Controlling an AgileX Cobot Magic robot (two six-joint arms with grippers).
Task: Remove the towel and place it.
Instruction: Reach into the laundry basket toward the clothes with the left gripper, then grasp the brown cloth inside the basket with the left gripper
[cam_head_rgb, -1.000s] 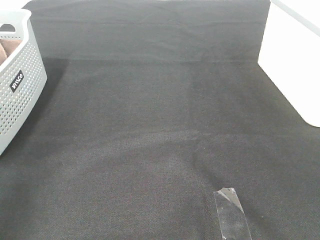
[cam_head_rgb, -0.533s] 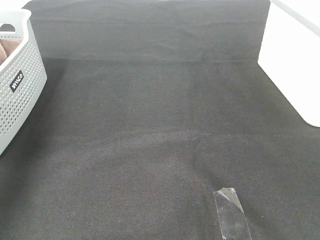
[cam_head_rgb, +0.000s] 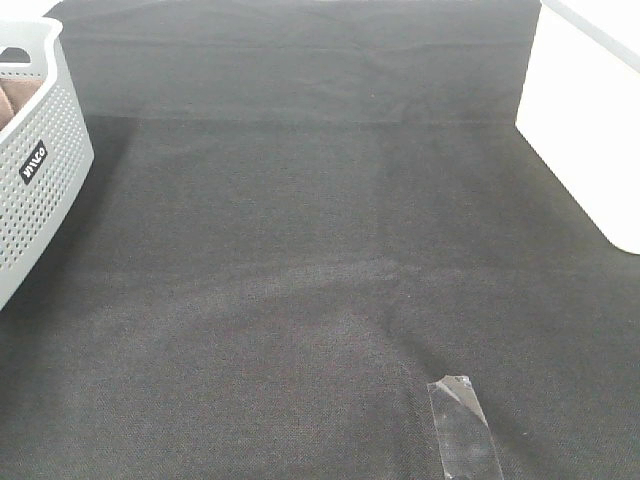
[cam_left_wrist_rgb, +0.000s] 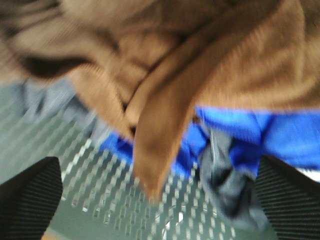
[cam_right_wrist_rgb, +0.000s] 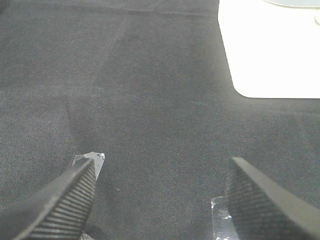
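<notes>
The towel (cam_left_wrist_rgb: 165, 100) is a rumpled brown cloth that fills most of the left wrist view, with one fold hanging down between the fingers. It lies in a white perforated basket (cam_head_rgb: 40, 180), where a brown patch of it (cam_head_rgb: 12, 98) shows at the far left of the exterior view. My left gripper (cam_left_wrist_rgb: 160, 205) is open just over the towel, inside the basket (cam_left_wrist_rgb: 100, 180), with nothing between its pads. My right gripper (cam_right_wrist_rgb: 160, 200) is open and empty above the black table cloth (cam_right_wrist_rgb: 150, 100). Neither gripper shows in the exterior view.
A blue cloth (cam_left_wrist_rgb: 280, 135) and a grey cloth (cam_left_wrist_rgb: 230, 185) lie under the towel in the basket. A strip of clear tape (cam_head_rgb: 463, 425) sticks to the black table cloth (cam_head_rgb: 320, 250) at the front right. A white board (cam_head_rgb: 590, 110) stands at the right edge.
</notes>
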